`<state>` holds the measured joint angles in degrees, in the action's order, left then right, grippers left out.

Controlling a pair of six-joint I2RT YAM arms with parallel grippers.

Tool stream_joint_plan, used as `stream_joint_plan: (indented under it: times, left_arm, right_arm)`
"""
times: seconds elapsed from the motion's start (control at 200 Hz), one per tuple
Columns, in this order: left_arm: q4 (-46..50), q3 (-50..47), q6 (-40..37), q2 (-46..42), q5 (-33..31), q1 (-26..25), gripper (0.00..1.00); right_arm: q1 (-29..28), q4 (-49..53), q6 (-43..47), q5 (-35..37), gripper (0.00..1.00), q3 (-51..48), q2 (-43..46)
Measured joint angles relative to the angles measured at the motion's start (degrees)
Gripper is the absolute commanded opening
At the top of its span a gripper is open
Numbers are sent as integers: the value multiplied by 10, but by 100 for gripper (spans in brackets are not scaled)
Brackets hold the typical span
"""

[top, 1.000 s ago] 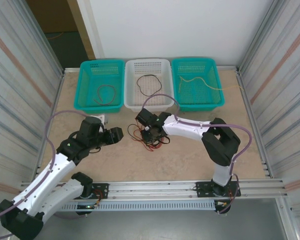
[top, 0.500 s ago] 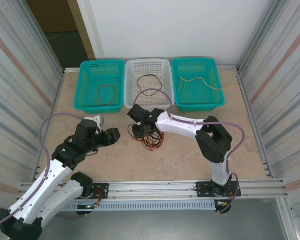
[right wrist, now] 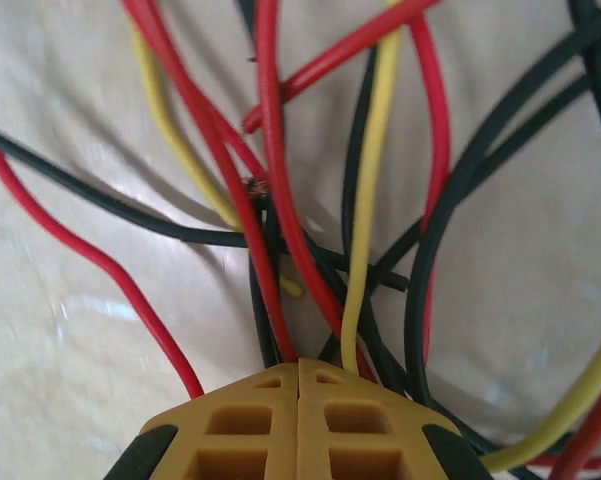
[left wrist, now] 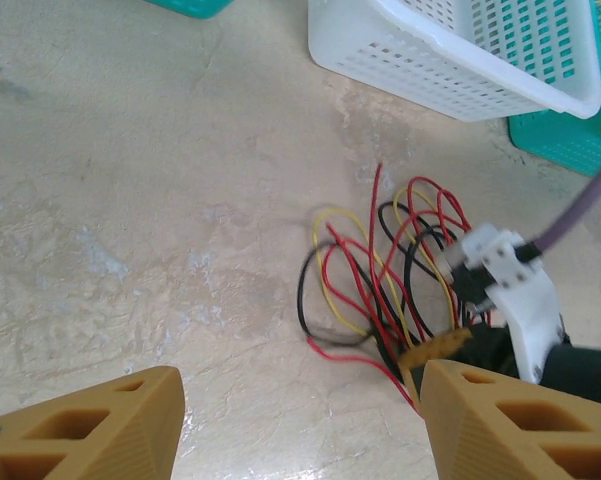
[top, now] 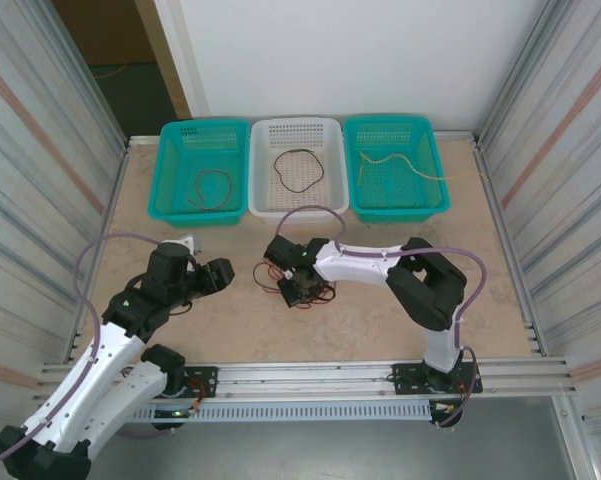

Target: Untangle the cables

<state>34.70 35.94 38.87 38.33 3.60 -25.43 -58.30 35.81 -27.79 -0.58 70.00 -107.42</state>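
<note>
Three baskets line the far edge of the table (top: 400,325) — a teal basket (top: 205,124) on the left holding a brown loop (top: 212,187), a white basket (top: 298,121) with a black loop (top: 298,168), and a second teal basket (top: 385,119) with a yellow wire (top: 400,165). The cables (left wrist: 378,285), a knot of red, yellow and black strands, lie on the bare tabletop in front of the white basket, apart from its wall.

The right gripper (top: 298,289) sits on the knot and covers its middle from above. Its wrist camera shows the fingertips pressed together, a red and a yellow strand coming out from between them. The left gripper (top: 220,275) is near the knot on its left, not touching it, its jaws spread wide and holding nothing.

From the left wrist camera the right gripper blocks the right side of the tangle, and both nearer baskets are cut off at the frame edge. Up close, many strands run out of frame — whether any black one is also pinched cannot be told.
</note>
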Motion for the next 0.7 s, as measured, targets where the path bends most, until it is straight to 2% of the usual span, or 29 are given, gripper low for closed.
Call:
stream_joint_plan:
  times: [0.105, 0.18, 0.271, 0.486, 0.701]
  left_arm:
    - [-6, -1, 1, 10, 6, 0, 64]
    - [-10, -1, 4, 14, 10, 0, 64]
    - [-14, -1, 5, 14, 12, 0, 63]
    - [0, 4, 9, -8, 4, 11, 64]
    - [41, 49, 5, -39, -12, 45, 65]
  right_arm:
    - [-6, 21, 0, 4, 12, -5, 21]
    - [-6, 32, 1, 9, 28, -2, 38]
    - [-6, 49, -1, 24, 38, 21, 54]
    - [-5, 44, 0, 71, 43, 110, 57]
    - [8, 3, -6, 80, 49, 138, 33]
